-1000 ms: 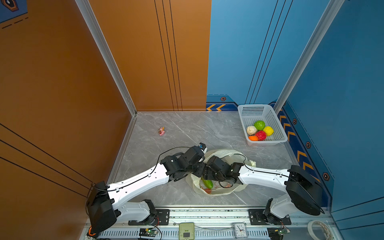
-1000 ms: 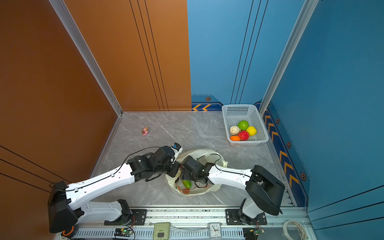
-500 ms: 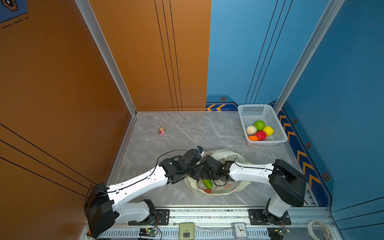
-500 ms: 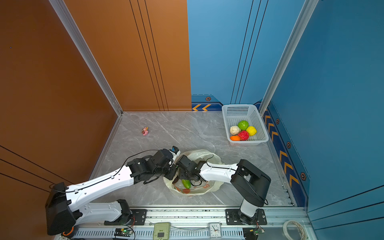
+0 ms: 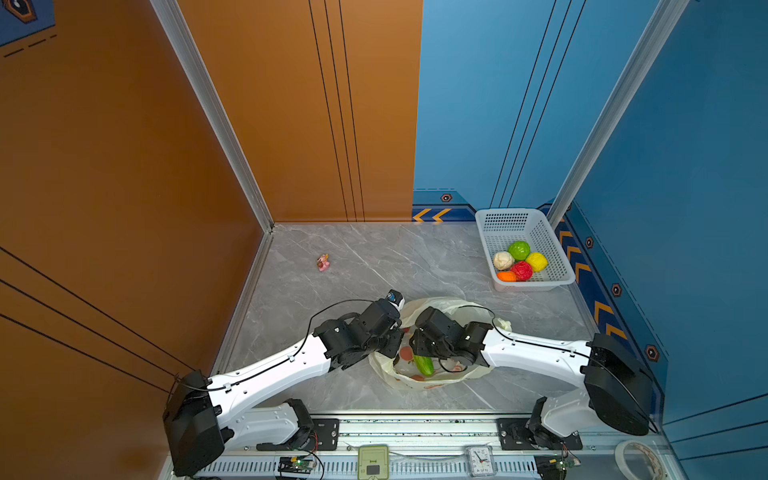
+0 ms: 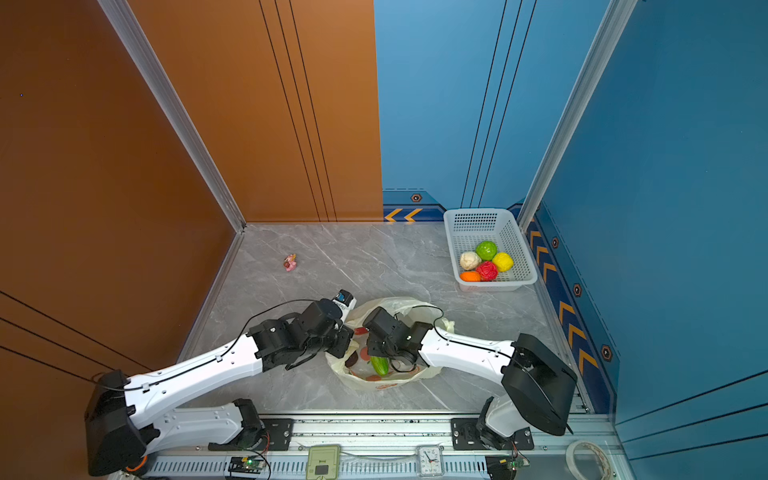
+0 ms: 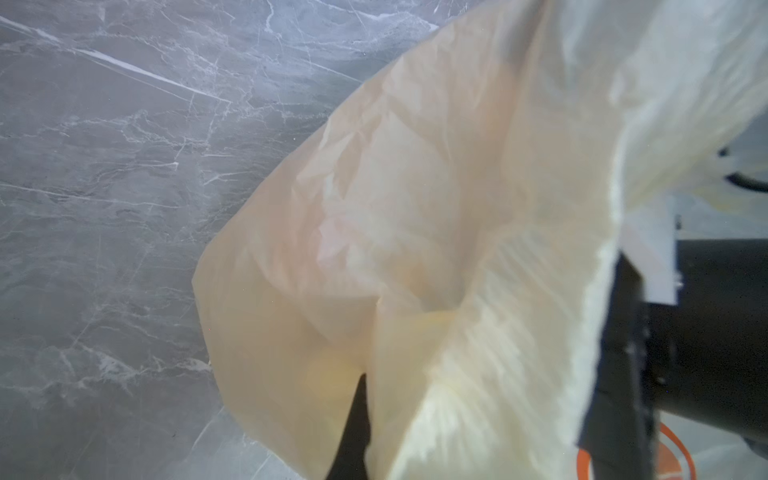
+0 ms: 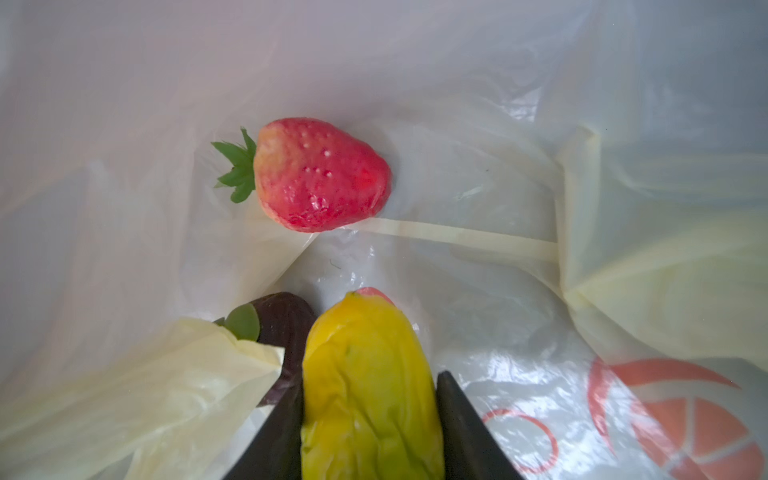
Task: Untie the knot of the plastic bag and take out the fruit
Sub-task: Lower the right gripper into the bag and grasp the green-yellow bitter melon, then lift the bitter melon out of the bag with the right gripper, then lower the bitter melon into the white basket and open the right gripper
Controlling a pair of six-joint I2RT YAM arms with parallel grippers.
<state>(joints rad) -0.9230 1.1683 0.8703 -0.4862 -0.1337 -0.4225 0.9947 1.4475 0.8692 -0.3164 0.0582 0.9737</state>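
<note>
Tools: right tool [image 8: 368, 392] reaches from the right into the open mouth of a thin translucent pale-yellow plastic bag with orange fruit prints [image 5: 436, 304], its two dark fingers [image 8: 459, 419] pressed against the sides of a yellow elongated toy fruit [image 8: 365, 365]. Left tool [image 5: 391, 345] is closed on the bag's left rim. Grey marble-patterned worktop [image 5: 374, 257] carries the bag at near centre, between the two arms. White perforated plastic basket [image 5: 512, 220] stands far right, well apart from the bag. It holds five round toy fruits: green [image 5: 519, 250], yellow [image 5: 536, 262], cream-white [image 5: 503, 260], red [image 5: 521, 271] and orange [image 5: 506, 276]. Inside the bag lie a red toy strawberry [image 8: 320, 174] and a dark purple piece [image 8: 286, 320], the last just beside the clamped fruit. Small pink figurine [image 5: 323, 262] lies far left on the worktop.
</note>
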